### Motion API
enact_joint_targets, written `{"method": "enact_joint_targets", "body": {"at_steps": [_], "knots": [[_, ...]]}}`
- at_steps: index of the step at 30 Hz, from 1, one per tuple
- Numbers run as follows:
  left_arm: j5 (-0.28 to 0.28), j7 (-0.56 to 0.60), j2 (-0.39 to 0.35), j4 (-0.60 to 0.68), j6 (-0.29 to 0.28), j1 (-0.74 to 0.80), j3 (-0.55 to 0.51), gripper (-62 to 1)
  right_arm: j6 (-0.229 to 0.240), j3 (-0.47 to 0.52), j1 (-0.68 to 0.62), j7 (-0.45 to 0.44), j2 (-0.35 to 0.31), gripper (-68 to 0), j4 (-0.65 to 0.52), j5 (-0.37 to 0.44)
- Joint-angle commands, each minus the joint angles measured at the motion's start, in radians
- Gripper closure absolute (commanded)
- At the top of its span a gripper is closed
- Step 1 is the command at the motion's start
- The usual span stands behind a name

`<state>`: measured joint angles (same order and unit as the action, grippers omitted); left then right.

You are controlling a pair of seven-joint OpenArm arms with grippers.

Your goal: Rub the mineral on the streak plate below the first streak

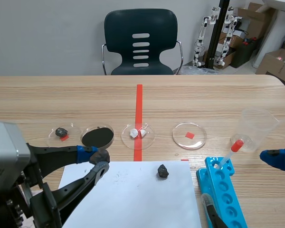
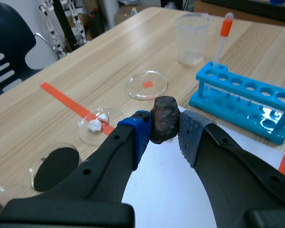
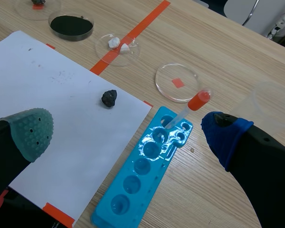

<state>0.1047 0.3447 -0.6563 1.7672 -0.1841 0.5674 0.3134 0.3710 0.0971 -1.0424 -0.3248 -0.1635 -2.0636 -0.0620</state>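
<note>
Left gripper point(image 2: 164, 129): pinched a dark brown mineral point(image 2: 164, 114) between its pads, at the 10 o'clock corner of the white sheet point(image 1: 133, 199); it was held clear of the sheet.
Right gripper point(image 3: 128, 130): fingers spread wide, at 3 o'clock of the blue rack point(image 1: 224, 192).
Sheet marks: faint grey specks point(image 1: 118, 178) toward 11 o'clock.
Black lump point(image 1: 162, 171): lay on the sheet toward 1 o'clock.
Petri dishes: a row at 12 o'clock of the sheet; one held black powder point(image 1: 98, 136), one white pieces point(image 1: 137, 134).
Dropper point(image 1: 230, 152): red-bulbed, leaned in the rack.
</note>
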Motion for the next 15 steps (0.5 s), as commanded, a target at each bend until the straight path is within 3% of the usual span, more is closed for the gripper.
{"method": "enact_joint_targets", "body": {"at_steps": [1,4,10,15], "knots": [[0.006,-0.018,0.005,0.014,0.005,-0.003,-0.002,-11.3,-0.004,0.002,-0.002,-0.015,-0.008,-67.9,-0.002,0.010],[0.024,-0.088,0.005,0.014,0.005,-0.003,-0.002,-11.3,-0.004,0.002,-0.002,-0.015,-0.008,-67.9,-0.002,0.010],[0.140,-0.334,0.011,0.014,0.025,-0.003,-0.007,-11.3,-0.004,0.002,-0.002,-0.015,-0.008,-67.9,-0.002,0.010],[0.170,-0.571,0.072,0.014,0.024,0.000,-0.066,-11.3,-0.004,0.002,-0.002,-0.015,-0.008,-67.9,-0.002,0.010]]}}
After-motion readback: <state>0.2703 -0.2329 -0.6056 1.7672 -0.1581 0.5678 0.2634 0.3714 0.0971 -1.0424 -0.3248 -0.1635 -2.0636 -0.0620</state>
